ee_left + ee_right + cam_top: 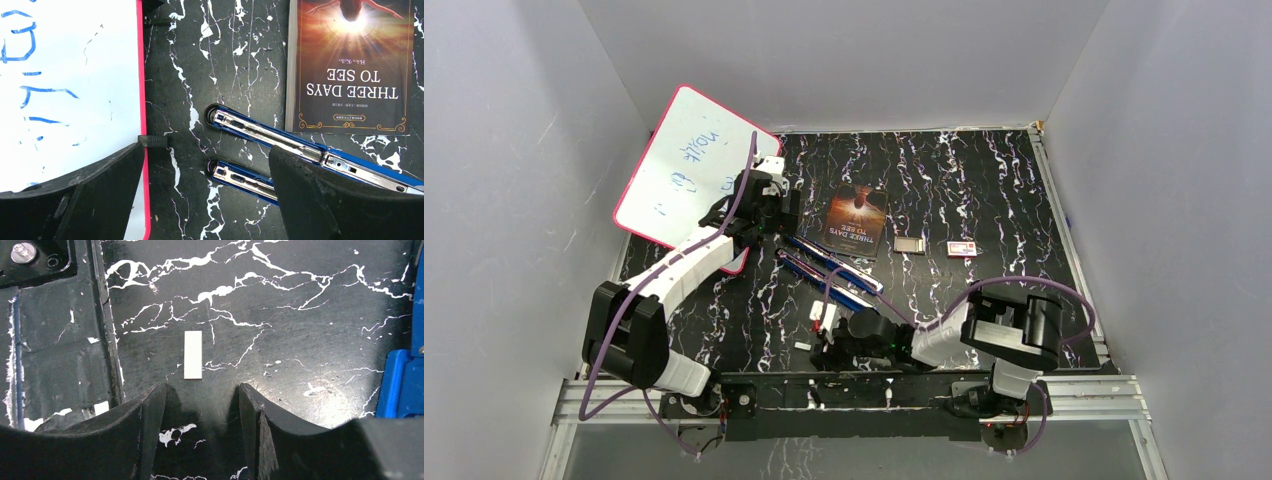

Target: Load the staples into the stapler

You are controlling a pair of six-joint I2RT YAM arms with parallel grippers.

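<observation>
R gripper [202,392] part-open, empty, just shy of the staples [193,354], L gripper [205,155] wide, empty over the stapler [260,134]: the flat strip could skid or snap if pinched off-centre.

The top camera overlooks the whole surface [984,190]; both wrist cameras face down close to it, sharing the stapler [260,132]: left above, right beside.

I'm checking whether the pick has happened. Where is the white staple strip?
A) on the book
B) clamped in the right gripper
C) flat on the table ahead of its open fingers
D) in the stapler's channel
C: the staple strip lies flat on the table just beyond the right gripper, whose jaws stand apart with nothing between them.
</observation>
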